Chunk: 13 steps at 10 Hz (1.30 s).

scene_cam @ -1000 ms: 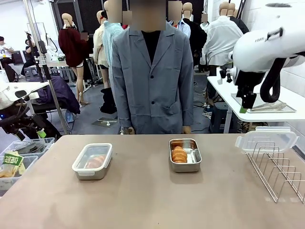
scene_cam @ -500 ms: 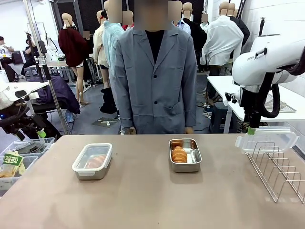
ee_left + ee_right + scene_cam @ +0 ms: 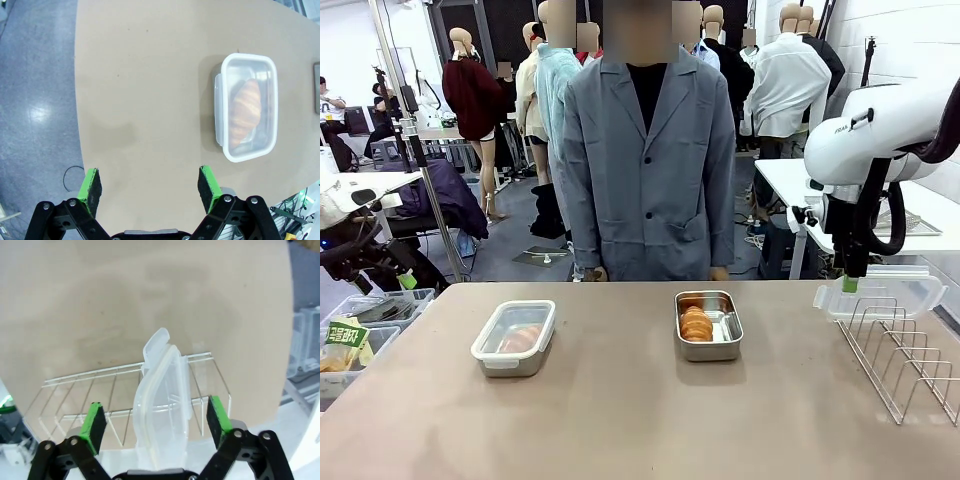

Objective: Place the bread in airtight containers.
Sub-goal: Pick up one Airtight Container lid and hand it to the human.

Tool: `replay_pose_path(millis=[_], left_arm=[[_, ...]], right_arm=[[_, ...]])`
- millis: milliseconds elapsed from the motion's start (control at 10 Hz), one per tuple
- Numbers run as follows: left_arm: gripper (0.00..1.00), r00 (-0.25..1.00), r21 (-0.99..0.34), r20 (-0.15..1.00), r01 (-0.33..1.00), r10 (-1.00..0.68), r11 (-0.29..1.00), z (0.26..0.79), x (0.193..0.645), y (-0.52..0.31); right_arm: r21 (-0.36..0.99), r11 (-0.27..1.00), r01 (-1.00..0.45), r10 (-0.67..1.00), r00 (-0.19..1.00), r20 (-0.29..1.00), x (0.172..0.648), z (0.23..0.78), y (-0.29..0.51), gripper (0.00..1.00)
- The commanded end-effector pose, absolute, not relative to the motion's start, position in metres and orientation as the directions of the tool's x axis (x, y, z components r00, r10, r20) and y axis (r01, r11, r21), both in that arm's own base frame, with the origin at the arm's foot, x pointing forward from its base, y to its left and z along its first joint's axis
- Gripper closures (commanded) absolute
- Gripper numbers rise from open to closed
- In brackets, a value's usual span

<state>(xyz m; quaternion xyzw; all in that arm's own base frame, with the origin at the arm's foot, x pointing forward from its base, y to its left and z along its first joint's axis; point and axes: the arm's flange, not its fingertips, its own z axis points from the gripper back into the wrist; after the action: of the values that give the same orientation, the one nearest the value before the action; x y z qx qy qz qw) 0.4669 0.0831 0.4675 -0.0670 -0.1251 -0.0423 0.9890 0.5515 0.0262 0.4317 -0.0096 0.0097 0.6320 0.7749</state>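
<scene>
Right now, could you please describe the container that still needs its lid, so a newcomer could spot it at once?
Start at the tan table and find the person's grey coat at its far edge. Just in front of it sits the open steel container with a golden roll inside. Unlike the lidded container to its left, it has no clear cover.

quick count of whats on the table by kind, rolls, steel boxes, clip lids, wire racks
bread rolls: 2, one in the lidded box, one in the open box
steel containers: 2, left and middle
clear clip lids: 2, one closed on the left container, one standing in the rack
wire rack: 1
total: 7
</scene>
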Motion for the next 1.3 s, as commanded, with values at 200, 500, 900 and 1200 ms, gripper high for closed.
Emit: replay_pose_path(millis=[200,500,900,1200], left_arm=[[0.0,0.967,-0.101,0.247,0.089,-0.061,0.991,0.468,0.466,0.084],[0.0,0.967,-0.101,0.247,0.089,-0.061,0.991,0.468,0.466,0.084],[0.0,0.967,-0.101,0.247,0.089,-0.061,0.991,0.468,0.466,0.084],[0.0,0.967,-0.101,0.247,0.089,-0.061,0.991,0.468,0.466,0.084]], right_arm=[[-0.015,0.216,-0.976,0.967,0.216,-0.137,0.555,0.412,0.014,0.0],[-0.024,0.247,-0.969,0.955,0.247,-0.165,0.555,0.413,0.007,0.22],[-0.033,0.278,-0.96,0.945,0.28,-0.17,0.553,0.418,0.002,0.93],[-0.042,0.287,-0.957,0.942,0.29,-0.169,0.552,0.425,0.002,1.0]])
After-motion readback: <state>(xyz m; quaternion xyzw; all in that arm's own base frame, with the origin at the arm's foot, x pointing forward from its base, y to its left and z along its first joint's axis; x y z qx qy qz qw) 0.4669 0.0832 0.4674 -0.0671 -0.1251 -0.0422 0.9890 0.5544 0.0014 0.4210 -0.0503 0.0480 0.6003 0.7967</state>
